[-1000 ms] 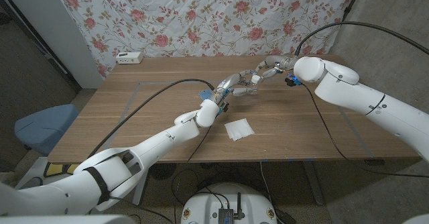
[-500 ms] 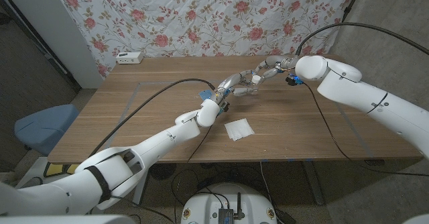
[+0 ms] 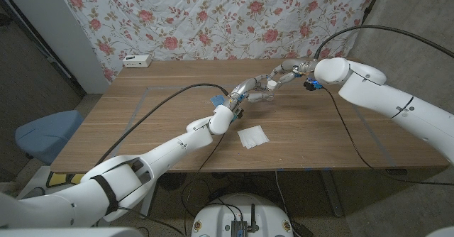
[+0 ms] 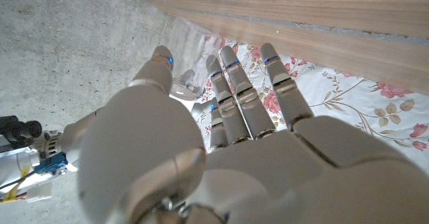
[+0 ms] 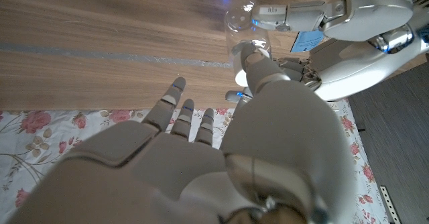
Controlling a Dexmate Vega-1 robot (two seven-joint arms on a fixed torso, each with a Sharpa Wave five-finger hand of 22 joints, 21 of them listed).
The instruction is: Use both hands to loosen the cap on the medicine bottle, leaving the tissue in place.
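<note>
The medicine bottle (image 3: pixel 269 90) is held above the wooden tabletop (image 3: pixel 142 116), toward the far side of the tissue (image 3: pixel 253 136) and a little to its right in the head view, well apart from it. The bottle looks clear, with a white cap (image 3: pixel 271 84) on top. The tissue lies flat as a white folded square near the tabletop's front edge.

The left hand (image 3: pixel 245 93) reaches past the tissue to the bottle and meets it from the left; its fingers (image 5: pixel 288 13) wrap the clear body, as the right wrist view shows, so this hand is gripping the bottle. In the left wrist view the same hand (image 4: pixel 221 137) shows from behind with its fingers reaching toward the small clear bottle (image 4: pixel 184 86).

The right hand (image 3: pixel 282 74) comes in from the far right of the bottle, its fingertips at the cap. In the right wrist view, the right hand (image 5: pixel 201 150) has its thumb (image 5: pixel 258 66) touching the cap (image 5: pixel 249 48), while the other fingers spread apart beside it; whether it truly pinches the cap cannot be told.

Beyond the tissue, at the tabletop's far left edge, sits a small white box (image 3: pixel 136 60) against the floral cloth (image 3: pixel 213 17).
</note>
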